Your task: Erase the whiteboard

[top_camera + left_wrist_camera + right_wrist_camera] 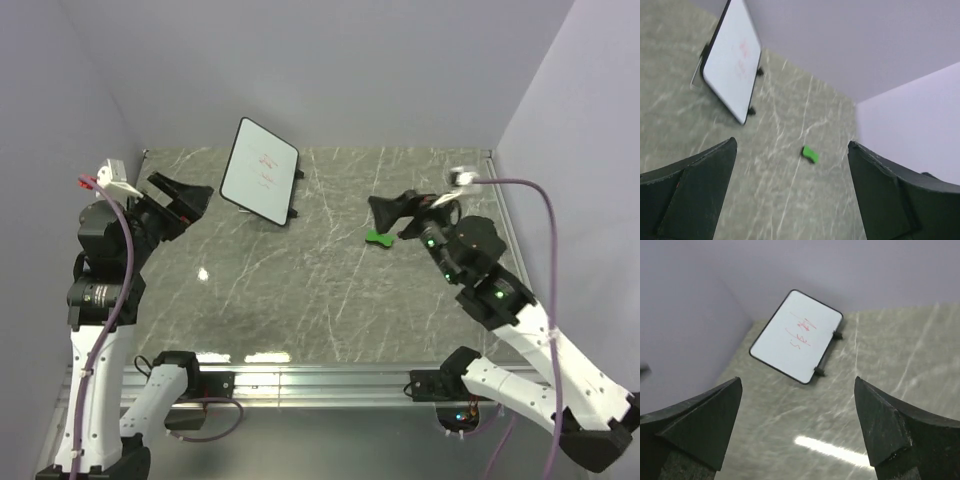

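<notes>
Two grippers hang wide open and empty over a grey marbled table (300,300) on which the whiteboard (260,172) stands marked with red scribbles (800,330). The board sits toward the far edge, left of centre, propped at a tilt on black feet (819,371), its white face turned up toward the arms. Thin red lines and squiggles run down the middle of the face; they read clearly from the right wrist and only as a faint blur from the left wrist.

At left, the left gripper (198,200) is raised near the table's far-left corner, just left of the whiteboard and apart from it, jaws spread with nothing between them. Its wrist camera takes in the board (732,60) at upper left.

At right, the right gripper (390,215) is out over the table's right half, fingers splayed and holding nothing, pointed toward the board (796,335). A small green eraser (378,238) lies flat on the table well below those fingers, in neither gripper's hold; it does not touch them. From the left wrist the eraser (810,154) shows well apart from the board.
</notes>
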`<control>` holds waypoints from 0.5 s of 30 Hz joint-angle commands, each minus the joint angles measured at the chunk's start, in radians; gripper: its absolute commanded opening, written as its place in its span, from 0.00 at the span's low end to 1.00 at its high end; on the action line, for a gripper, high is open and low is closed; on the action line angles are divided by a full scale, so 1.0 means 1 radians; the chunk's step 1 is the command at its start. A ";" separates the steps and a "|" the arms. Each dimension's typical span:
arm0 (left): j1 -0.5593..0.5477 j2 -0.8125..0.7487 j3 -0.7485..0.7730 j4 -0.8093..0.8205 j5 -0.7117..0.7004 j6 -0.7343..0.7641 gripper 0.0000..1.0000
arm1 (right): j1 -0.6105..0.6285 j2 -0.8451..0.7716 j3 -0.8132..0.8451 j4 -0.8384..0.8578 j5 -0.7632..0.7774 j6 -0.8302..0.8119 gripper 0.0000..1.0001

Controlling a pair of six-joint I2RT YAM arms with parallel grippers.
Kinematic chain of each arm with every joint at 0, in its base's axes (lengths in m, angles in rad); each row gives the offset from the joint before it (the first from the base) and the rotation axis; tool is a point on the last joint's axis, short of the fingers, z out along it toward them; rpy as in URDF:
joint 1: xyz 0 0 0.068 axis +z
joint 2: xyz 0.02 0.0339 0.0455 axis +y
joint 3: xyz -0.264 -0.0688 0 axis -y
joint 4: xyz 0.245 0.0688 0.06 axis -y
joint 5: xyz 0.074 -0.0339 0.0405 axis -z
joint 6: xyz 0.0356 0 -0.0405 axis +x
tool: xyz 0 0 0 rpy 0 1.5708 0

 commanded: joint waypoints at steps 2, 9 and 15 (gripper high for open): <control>-0.004 -0.019 0.059 -0.169 0.022 -0.043 0.99 | -0.017 -0.056 0.064 -0.625 0.307 0.631 1.00; -0.006 -0.040 -0.061 -0.103 0.193 -0.130 0.99 | -0.074 0.056 0.140 -0.718 0.019 0.477 0.89; -0.006 0.072 0.100 -0.309 -0.013 0.065 0.99 | -0.075 0.421 0.418 -0.963 0.074 0.229 1.00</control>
